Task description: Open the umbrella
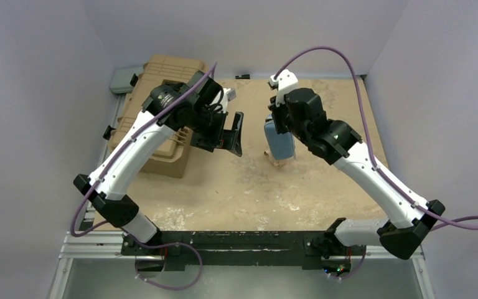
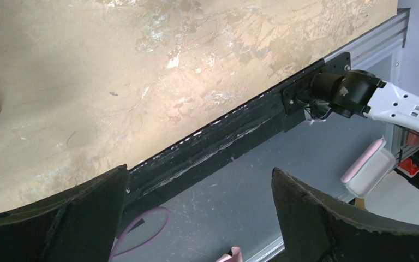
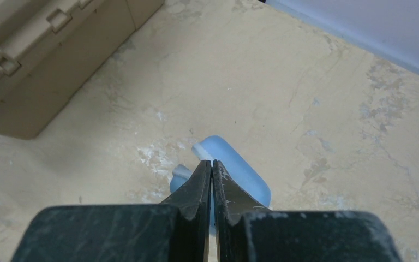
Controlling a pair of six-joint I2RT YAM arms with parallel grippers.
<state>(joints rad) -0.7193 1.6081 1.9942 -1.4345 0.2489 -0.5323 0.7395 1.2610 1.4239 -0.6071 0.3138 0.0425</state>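
The light-blue fabric sleeve (image 1: 280, 144) hangs from my right gripper and shows in the right wrist view (image 3: 240, 174), its white-trimmed mouth toward the far side. A small beige bit (image 1: 278, 163) pokes out at its near end; the rest of the umbrella is hidden. My right gripper (image 1: 278, 128) is directly over the sleeve. Its jaws are pressed together (image 3: 211, 161) with a sliver of blue cloth between them. My left gripper (image 1: 230, 138) hangs above the table left of the sleeve, apart from it. Its jaws are wide open and empty (image 2: 200, 169).
The tan ribbed hard case (image 1: 162, 118) stands at the back left under my left arm and shows in the right wrist view (image 3: 43, 49). A grey box (image 1: 123, 80) sits behind it. Grey walls close three sides. A black rail (image 2: 223, 136) runs along the near edge.
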